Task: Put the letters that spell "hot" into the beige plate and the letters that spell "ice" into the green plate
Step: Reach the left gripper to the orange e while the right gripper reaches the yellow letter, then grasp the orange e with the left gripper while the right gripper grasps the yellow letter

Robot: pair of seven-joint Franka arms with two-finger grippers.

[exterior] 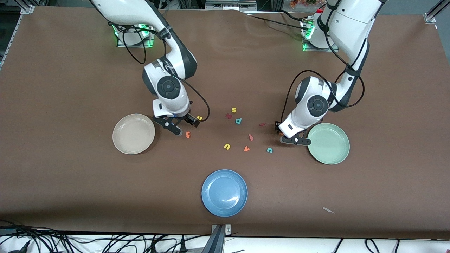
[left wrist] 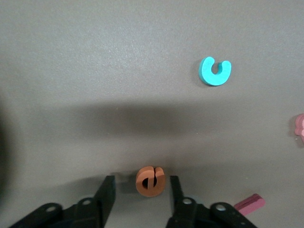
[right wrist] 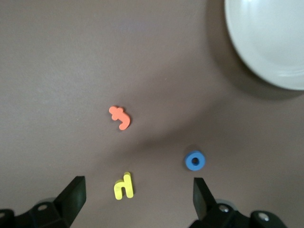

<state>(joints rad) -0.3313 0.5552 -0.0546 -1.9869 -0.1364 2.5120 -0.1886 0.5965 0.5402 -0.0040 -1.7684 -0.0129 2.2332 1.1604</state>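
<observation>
My left gripper (left wrist: 141,194) is down at the table beside the green plate (exterior: 328,144), open, with the orange "e" (left wrist: 150,180) standing between its fingers and a small gap on each side. The teal "c" (left wrist: 214,71) and the dark red bar "i" (left wrist: 249,203) lie close by on the cloth. My right gripper (right wrist: 137,194) hangs wide open over the yellow "h" (right wrist: 123,186), next to the beige plate (right wrist: 270,38). The blue "o" (right wrist: 195,160) and the orange "t" (right wrist: 119,117) lie beside the "h". Both plates hold nothing.
A blue plate (exterior: 224,192) sits nearest the front camera. Loose letters lie mid-table between the arms: yellow "s" (exterior: 233,110), teal "p" (exterior: 238,121), a dark red curved letter (exterior: 228,116), a pink piece (exterior: 250,137), yellow "u" (exterior: 227,146), orange "v" (exterior: 246,149).
</observation>
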